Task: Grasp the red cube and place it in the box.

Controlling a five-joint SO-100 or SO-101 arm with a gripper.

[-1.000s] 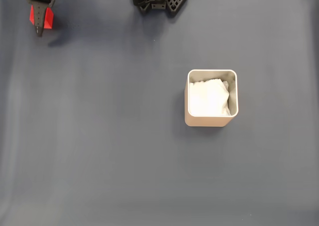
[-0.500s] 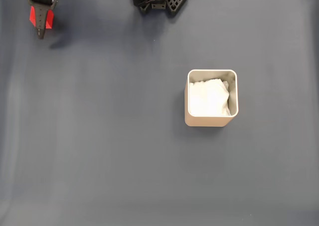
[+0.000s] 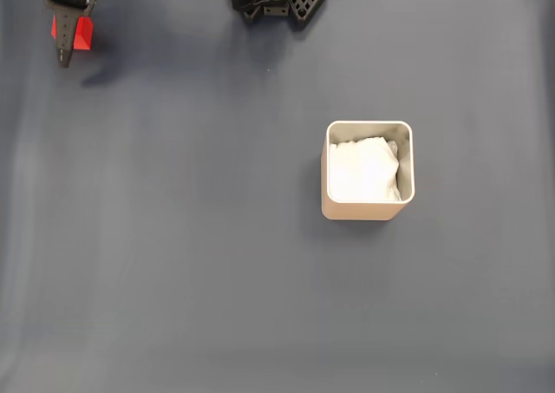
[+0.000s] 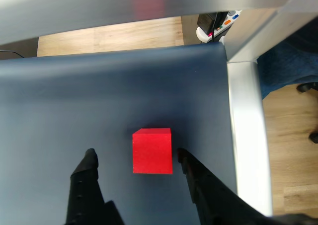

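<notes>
Cube (image 3: 81,34), red, sits at eleven o'clock in the fixed view, half hidden by the gripper (image 3: 62,56), far from the box (image 3: 368,171) at three o'clock, while the wrist view shows the cube (image 4: 152,151) between wide-open fingers (image 4: 85,166), ungrasped.

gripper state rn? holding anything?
Gripper: open, holding nothing. Its jaws stand either side of the cube, which sits on the mat, with a gap showing on the left side in the wrist view.
</notes>
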